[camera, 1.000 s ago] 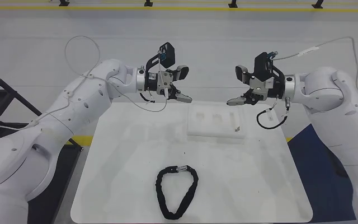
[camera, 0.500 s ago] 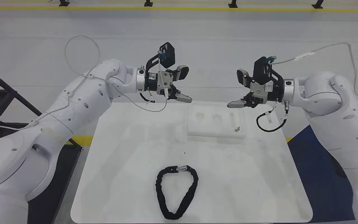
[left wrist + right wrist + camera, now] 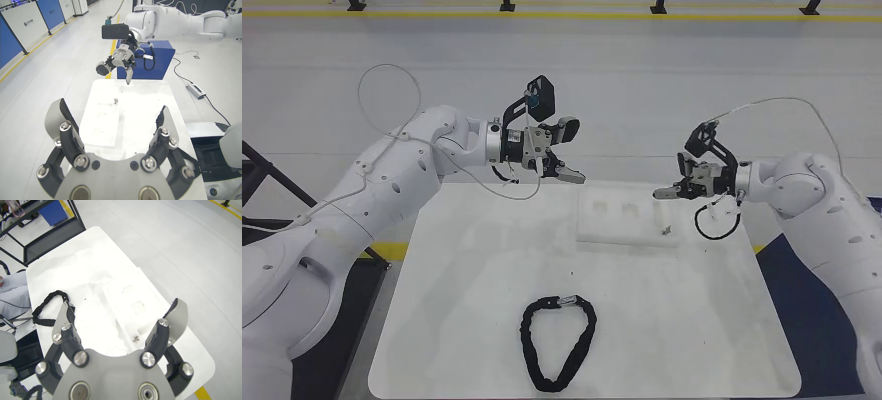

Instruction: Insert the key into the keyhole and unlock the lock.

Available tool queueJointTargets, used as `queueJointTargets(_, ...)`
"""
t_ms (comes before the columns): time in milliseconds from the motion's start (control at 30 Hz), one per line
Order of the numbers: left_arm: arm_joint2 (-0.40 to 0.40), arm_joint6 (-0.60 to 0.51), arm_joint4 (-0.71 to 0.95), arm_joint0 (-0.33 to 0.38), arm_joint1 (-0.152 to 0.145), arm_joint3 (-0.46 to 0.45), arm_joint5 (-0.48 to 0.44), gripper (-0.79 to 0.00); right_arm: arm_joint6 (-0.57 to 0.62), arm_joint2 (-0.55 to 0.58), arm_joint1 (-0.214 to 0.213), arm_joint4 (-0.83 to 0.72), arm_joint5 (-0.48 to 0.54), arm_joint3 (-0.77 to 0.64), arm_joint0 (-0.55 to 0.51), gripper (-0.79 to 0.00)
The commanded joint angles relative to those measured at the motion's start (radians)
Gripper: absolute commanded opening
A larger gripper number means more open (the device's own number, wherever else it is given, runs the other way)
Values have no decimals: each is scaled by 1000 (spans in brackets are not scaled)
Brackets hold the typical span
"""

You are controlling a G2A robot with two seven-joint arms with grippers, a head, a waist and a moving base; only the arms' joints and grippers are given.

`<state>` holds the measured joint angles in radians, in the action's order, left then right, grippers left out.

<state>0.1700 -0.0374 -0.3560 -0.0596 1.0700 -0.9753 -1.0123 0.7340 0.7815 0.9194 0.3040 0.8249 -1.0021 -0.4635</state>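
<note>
A small silver key (image 3: 666,229) lies at the right end of a white foam tray (image 3: 614,232) at the back of the table. The black chain lock (image 3: 558,340) lies in a loop near the front edge, its silver lock body (image 3: 561,301) at the top of the loop. My left gripper (image 3: 574,152) hangs open above the table's back edge, left of the tray. My right gripper (image 3: 674,183) hangs open just behind and above the key. The right wrist view shows the key (image 3: 136,339) below its open gripper (image 3: 121,302) and the chain lock (image 3: 47,308) farther off. The left wrist view has the key (image 3: 115,100) beyond its open gripper (image 3: 112,106).
The white table (image 3: 472,300) is bare between tray and chain. A black frame rack (image 3: 47,237) stands off the table's left side. A blue cabinet (image 3: 147,62) stands on the floor off its right side, with cables nearby.
My right arm has come down and its wrist has turned, tilting the open gripper down toward the tray's key end. The left arm, key and chain have stayed put.
</note>
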Motion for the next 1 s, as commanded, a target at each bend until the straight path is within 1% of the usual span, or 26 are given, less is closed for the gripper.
queueJointTargets(0,0,0,0,0,0,0,0,0,36,-22,13,-34,-45,46,9,0)
queueJointTargets(67,0,0,0,0,0,0,0,0,84,-44,27,-60,-95,81,25,0)
queueJointTargets(100,0,0,0,0,0,0,0,0,115,-56,40,-121,-127,109,30,0)
queueJointTargets(133,0,0,0,0,0,0,0,0,137,-62,46,-146,-140,123,35,0)
queueJointTargets(200,0,0,0,0,0,0,0,0,190,-87,67,-177,-213,180,59,0)
queueJointTargets(300,0,0,0,0,0,0,0,0,202,-118,96,-182,-311,236,76,0)
queueJointTargets(500,0,0,0,0,0,0,0,0,224,-157,149,-230,-422,345,83,0)
queueJointTargets(633,0,0,0,0,0,0,0,0,232,-186,183,-224,-475,406,90,0)
queueJointTargets(767,0,0,0,0,0,0,0,0,249,-204,215,-235,-500,460,96,0)
queueJointTargets(967,0,0,0,0,0,0,0,0,249,-204,215,-235,-500,460,96,0)
